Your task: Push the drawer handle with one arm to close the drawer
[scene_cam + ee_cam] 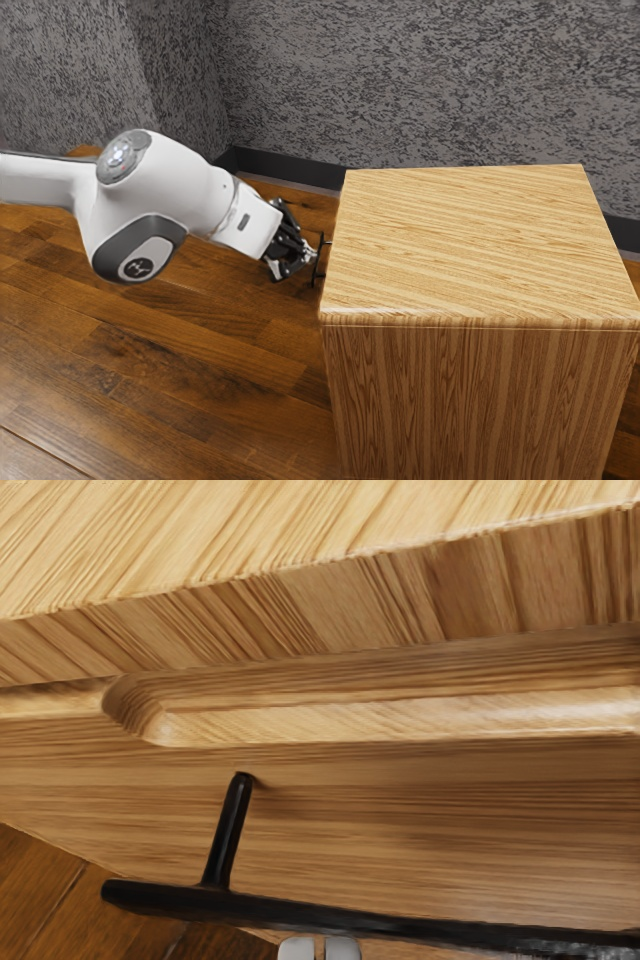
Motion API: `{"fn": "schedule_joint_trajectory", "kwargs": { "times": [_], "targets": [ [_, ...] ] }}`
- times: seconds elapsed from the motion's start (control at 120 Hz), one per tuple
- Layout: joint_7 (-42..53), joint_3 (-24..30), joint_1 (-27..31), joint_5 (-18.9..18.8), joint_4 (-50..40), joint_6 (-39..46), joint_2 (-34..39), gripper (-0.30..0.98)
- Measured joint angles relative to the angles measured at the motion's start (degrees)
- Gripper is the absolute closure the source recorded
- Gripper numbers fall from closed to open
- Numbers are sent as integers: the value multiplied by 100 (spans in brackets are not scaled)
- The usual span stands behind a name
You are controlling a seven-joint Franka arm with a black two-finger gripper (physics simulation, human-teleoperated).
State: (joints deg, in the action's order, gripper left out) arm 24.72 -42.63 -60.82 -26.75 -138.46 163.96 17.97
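Jutting from the grained drawer (pixel 400 830), the black handle (pixel 270 910) faces the pressed-together gripper (pixel 313 257).

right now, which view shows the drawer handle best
The wrist view: it shows the handle up close, a long black bar with a post running to the drawer front. The exterior view shows the handle small and thin, beside the cabinet, right by the gripper.

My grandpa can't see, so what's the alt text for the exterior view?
A white robot arm reaches from the exterior view's left, its black gripper close to the black handle of a wooden cabinet. Behind is a speckled gray wall; below, a brown wood floor.
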Motion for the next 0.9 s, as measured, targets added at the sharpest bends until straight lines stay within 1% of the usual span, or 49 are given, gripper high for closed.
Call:
{"fn": "schedule_joint_trajectory", "kwargs": {
  "times": [0.142,0.217,0.35,0.517,0.675,0.858,0.875,0.9],
  "targets": [
    [-101,4,49,-3,-41,-22,8,79],
    [-142,127,267,-7,-11,-294,158,79],
    [-189,180,376,-33,427,-1083,311,79],
    [-227,181,314,14,1369,-2454,317,79],
    [-254,184,103,312,2189,-3854,258,79],
    [-277,175,71,880,2894,-5396,43,79],
    [-279,174,74,918,2942,-5528,31,78],
    [-281,171,79,962,2999,-5709,9,72]
  ]
}}
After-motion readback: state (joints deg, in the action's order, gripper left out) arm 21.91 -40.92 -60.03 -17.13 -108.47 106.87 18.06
